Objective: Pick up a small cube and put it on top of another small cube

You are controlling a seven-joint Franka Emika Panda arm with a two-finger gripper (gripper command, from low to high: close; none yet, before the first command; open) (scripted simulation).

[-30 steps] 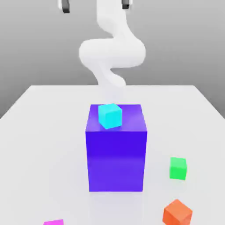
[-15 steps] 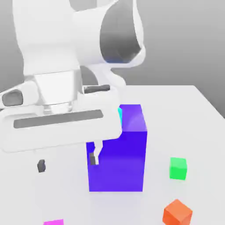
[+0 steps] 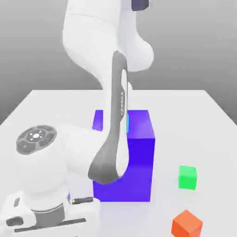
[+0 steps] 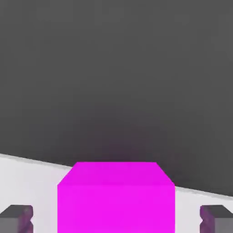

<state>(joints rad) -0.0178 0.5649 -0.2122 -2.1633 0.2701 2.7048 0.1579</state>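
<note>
Looking through the hand view, you see the magenta small cube sitting squarely between the two dark fingertips, one on each side, on the white table. A narrow strip of table shows between each pad and the cube's side faces, so the fingers stand around the cube with no contact you can confirm; whether they have hold of it you cannot tell. The exterior view gives you what the hand camera cannot: the white arm bent far down toward the near corner of the table on the exterior view's left, its wrist housing low at the frame's bottom edge, where the arm's bulk hides the magenta cube. In that same view the green small cube rests on the table well to the exterior view's right, apart from the arm, with an orange cube nearer the camera. Between them and the arm stands the big blue-violet block, a sliver of a cyan cube showing on its top behind the forearm.
</note>
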